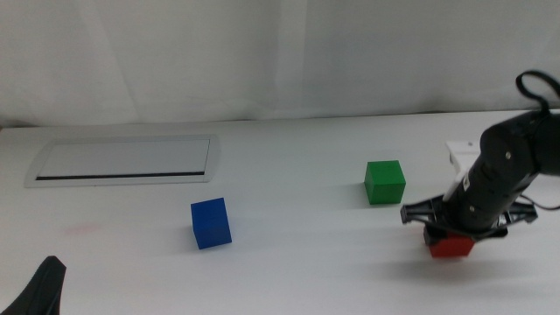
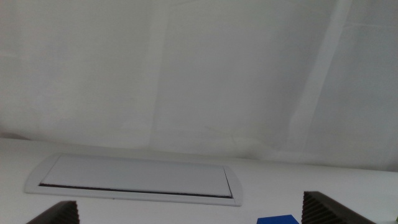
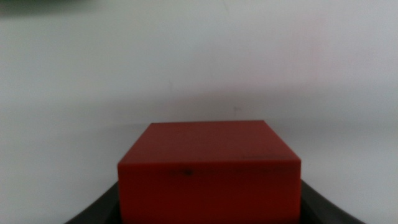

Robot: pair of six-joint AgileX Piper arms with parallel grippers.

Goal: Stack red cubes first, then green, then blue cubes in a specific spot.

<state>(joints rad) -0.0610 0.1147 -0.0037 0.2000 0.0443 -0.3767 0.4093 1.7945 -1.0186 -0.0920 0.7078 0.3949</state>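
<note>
The red cube [image 1: 451,248] sits at the front right of the white table, and my right gripper [image 1: 457,233] is down over it. In the right wrist view the red cube [image 3: 209,177] fills the space between the dark jaws, which press against both its sides. The green cube [image 1: 384,182] stands just behind and to the left of it, apart from the gripper. Toward the middle left the blue cube [image 1: 211,223] rests alone; its top edge [image 2: 277,219] shows in the left wrist view. My left gripper [image 1: 44,287] waits at the front left corner, open [image 2: 193,213].
A grey-framed rectangular panel [image 1: 122,160] lies flat at the back left. A faint pink smudge [image 1: 83,230] marks the table in front of it. A small white mount is fixed to the right arm. A white curtain closes the back.
</note>
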